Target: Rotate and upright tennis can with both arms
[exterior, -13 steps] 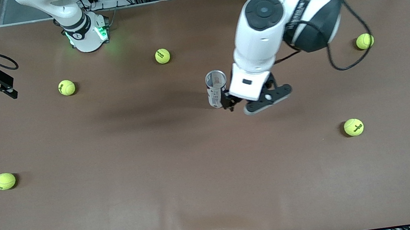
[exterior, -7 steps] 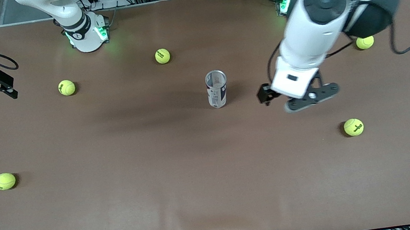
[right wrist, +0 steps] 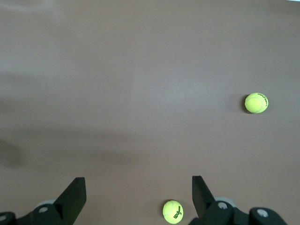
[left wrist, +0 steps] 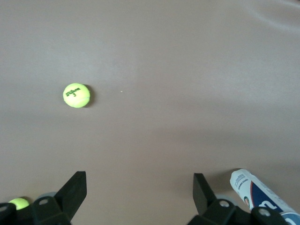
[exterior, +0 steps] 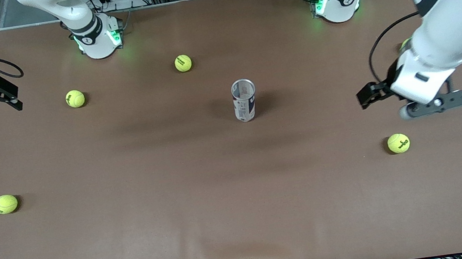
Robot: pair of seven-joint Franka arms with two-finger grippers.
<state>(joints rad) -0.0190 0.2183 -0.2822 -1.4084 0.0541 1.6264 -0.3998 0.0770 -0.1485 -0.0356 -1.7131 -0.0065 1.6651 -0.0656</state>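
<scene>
The tennis can (exterior: 244,100) stands upright on the brown mat near the table's middle, open silvery rim up, with nothing touching it. Part of it shows at the edge of the left wrist view (left wrist: 262,199). My left gripper (exterior: 366,97) is open and empty, over the mat well away from the can toward the left arm's end of the table; its jaws stand wide apart in the left wrist view (left wrist: 139,187). My right gripper (exterior: 14,99) waits open and empty over the right arm's end of the table, jaws wide in the right wrist view (right wrist: 138,190).
Several yellow-green tennis balls lie scattered on the mat: one (exterior: 398,143) near the left gripper, one (exterior: 403,44) partly hidden by the left arm, others (exterior: 183,63), (exterior: 75,98), (exterior: 5,204). Balls show in the wrist views too (left wrist: 76,95), (right wrist: 256,102), (right wrist: 173,212).
My left gripper has let go of the can and moved away from it toward the left arm's end of the table. The can stays upright. The right arm has barely moved.
</scene>
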